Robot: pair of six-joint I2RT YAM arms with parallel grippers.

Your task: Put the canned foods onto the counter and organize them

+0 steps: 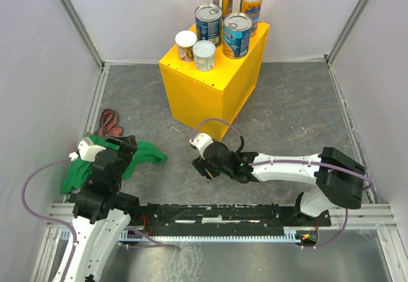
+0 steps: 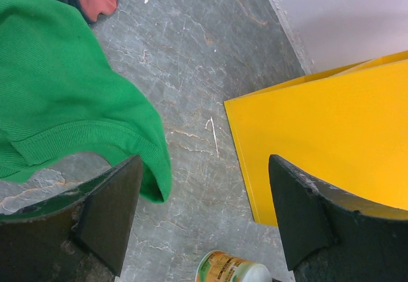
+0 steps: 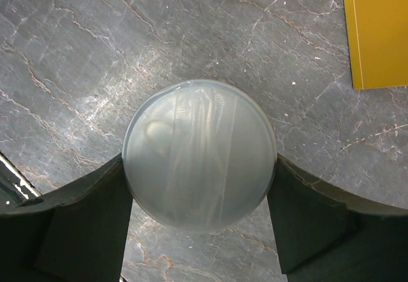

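Grey, veined stone desk (image 1: 299, 122) between pale walls (image 1: 127, 14); right tool (image 3: 199, 164) clamped on a short round frosted-white-lidded can (image 3: 199, 186); left tool (image 2: 205, 167) gapes apart, empty.

6 cans (image 1: 236, 34) upright on yellow counter (image 1: 204, 100), 1 white-lidded can (image 3: 199, 154) off it nearby

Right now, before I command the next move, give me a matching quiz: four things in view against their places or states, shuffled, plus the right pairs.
1. left gripper
2. right gripper
3. green cloth
4. blue-labelled cans

a. standing on top of the yellow counter
b. shut on a short white-lidded can
c. open, holding nothing
d. crumpled on the table

Pairs: 1-c, 2-b, 3-d, 4-a
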